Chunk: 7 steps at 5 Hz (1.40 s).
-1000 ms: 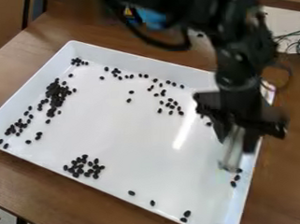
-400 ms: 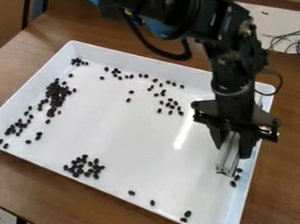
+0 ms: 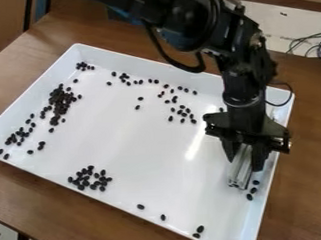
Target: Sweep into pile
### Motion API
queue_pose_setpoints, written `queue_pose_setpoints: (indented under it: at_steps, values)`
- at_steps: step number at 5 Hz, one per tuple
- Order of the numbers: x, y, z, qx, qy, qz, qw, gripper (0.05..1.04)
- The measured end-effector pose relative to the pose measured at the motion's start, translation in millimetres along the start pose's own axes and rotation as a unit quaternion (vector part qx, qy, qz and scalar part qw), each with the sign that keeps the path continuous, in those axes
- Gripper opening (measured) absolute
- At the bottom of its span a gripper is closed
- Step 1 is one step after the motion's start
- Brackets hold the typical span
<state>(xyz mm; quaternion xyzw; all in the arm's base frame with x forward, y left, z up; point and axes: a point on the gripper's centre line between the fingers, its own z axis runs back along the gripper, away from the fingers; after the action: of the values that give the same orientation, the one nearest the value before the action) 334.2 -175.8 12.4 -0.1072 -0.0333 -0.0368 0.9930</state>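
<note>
Slightly inward from the tray's right edge, my gripper [image 3: 243, 156] has shifted with its metal bar [image 3: 240, 174], while the black beans [image 3: 60, 99] lie as they did. My two fingers are clamped on that bar, its lower end close to the floor of the white tray [image 3: 148, 152]. I judge the sweep to be partly done: a dense heap lies near the left edge and a smaller cluster [image 3: 89, 179] by the near edge, but they remain separate. Left to gather are beans strung along the far edge, a few beside my bar at the right edge, and strays towards the near right corner. Beneath the tray is a brown wooden table [image 3: 66, 196]; beyond it, thin cables [image 3: 306, 41] trail over a pale surface [image 3: 273, 22].
</note>
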Motion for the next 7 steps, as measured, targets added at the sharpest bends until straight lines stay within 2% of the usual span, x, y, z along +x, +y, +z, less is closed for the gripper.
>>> queue_pose_setpoints:
  at_steps: [2, 3, 5, 7]
  values:
    - [32.4, 1.7, -9.8, 0.001, 0.020, 0.000, 0.9998, 0.364]
    - [34.9, 11.4, -8.4, 0.004, 0.031, 0.006, 0.9995, 0.364]
    - [24.2, 93.4, 3.8, 0.019, 0.033, 0.074, 0.9965, 0.364]
    - [15.4, 174.6, 19.4, 0.047, 0.024, 0.114, 0.9921, 0.363]
